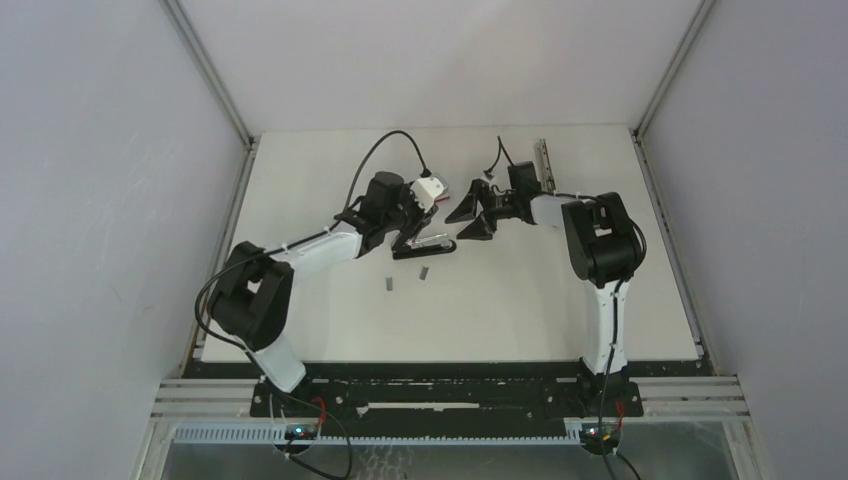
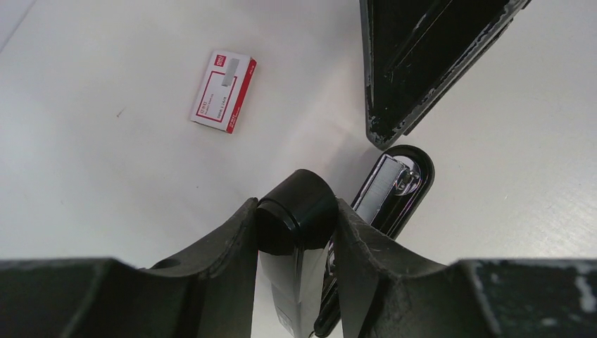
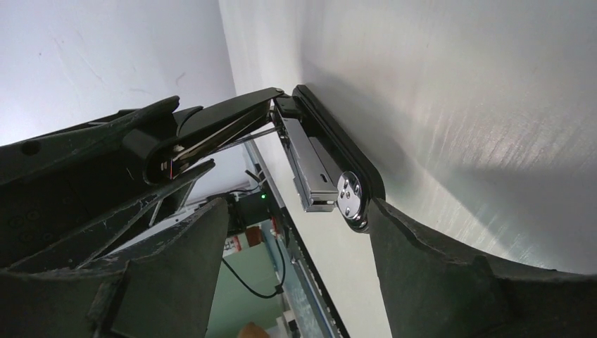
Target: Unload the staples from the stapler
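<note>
The left tool (image 2: pixel 296 211) is clenched on the black upper arm of the stapler (image 1: pixel 426 244), one finger pressed against each side of it. The stapler is swung open. Its base lies flat on the white counter (image 1: pixel 520 300), with the shiny metal channel facing up and the round metal plate at its front end.

The right tool (image 1: pixel 476 215) comes in from the opposite side at the front tip of the base. It is released, with its two fingers (image 3: pixel 436 274) spread wide apart. In the right wrist view the tip of the base sits in the gap between them, close against the right-hand finger. I cannot tell whether they touch.

Two staples (image 1: pixel 388 283) lie loose on the counter as short grey strips, just in front of the stapler on the side nearer the arm bases. They are close together but not touching, and clear of both tools. Whether more sit in the channel cannot be made out.

A small red-and-white box (image 2: pixel 224 91) lies flat on the counter beyond the left tool. A long metal rail (image 1: pixel 543 160) lies near the far edge, behind the right arm.
</note>
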Robot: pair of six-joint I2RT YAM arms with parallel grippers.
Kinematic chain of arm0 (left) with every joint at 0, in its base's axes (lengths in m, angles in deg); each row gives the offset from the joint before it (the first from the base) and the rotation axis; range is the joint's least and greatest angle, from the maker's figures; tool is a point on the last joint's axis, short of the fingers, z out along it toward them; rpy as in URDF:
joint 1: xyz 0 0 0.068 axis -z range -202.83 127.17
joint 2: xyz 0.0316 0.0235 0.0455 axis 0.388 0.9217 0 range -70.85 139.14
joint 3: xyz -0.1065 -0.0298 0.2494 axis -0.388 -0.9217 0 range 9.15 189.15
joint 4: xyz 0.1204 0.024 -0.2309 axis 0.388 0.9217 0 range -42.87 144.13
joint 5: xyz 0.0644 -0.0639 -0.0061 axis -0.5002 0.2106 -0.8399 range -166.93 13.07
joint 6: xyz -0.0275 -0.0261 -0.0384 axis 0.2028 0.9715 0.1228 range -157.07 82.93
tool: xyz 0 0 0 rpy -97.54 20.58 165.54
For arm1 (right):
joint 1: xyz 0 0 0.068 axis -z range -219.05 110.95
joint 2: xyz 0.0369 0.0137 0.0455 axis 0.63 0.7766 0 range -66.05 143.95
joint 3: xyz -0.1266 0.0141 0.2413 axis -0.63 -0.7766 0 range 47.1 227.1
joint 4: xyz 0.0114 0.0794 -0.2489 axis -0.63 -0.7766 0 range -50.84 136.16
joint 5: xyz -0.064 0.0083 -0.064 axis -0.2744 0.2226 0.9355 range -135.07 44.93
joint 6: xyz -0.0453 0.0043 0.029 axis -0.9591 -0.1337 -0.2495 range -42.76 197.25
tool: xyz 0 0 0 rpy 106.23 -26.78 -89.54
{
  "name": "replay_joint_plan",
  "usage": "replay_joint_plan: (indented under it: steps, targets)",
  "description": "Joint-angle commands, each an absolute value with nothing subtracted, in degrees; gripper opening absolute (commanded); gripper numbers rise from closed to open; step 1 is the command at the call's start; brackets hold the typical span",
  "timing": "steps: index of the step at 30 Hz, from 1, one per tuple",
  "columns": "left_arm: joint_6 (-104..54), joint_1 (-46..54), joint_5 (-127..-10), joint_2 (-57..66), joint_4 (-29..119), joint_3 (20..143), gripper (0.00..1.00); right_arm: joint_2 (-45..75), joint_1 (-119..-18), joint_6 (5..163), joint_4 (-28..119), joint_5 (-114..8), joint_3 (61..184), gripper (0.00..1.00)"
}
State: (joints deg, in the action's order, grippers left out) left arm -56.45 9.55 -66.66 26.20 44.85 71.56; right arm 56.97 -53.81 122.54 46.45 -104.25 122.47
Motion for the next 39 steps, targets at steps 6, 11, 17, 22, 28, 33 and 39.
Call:
replay_joint_plan:
  steps: [6, 11, 17, 22, 28, 33, 39]
  targets:
    - [-53.75, 10.04, -66.24, 22.34, 40.01, 69.15, 0.43, 57.61, -55.71, 126.23, 49.97, -106.57, 122.33, 0.71]
    - [-54.84, 10.04, -66.44, 20.61, 40.15, 68.83, 0.43, 57.51, -56.56, 126.36, 49.65, -107.04, 122.33, 0.7]
    - [-55.4, 10.04, -67.0, 19.22, 40.74, 68.77, 0.43, 56.47, -56.71, 125.46, 48.27, -107.2, 122.33, 0.69]
    - [-55.28, 10.08, -67.47, 18.56, 39.6, 67.21, 0.43, 56.79, -56.87, 128.64, 52.63, -107.58, 119.8, 0.67]
    - [-54.6, 10.24, -68.26, 17.93, 37.75, 66.01, 0.43, 58.27, -58.03, 131.3, 56.84, -109.1, 119.45, 0.65]
    - [-54.24, 10.22, -68.33, 17.67, 36.84, 65.52, 0.43, 59.25, -59.31, 133.55, 60.22, -109.68, 119.2, 0.66]
    - [-53.93, 10.22, -67.21, 17.37, 35.83, 64.53, 0.44, 60.22, -59.47, 135.47, 64.21, -109.84, 118.73, 0.65]
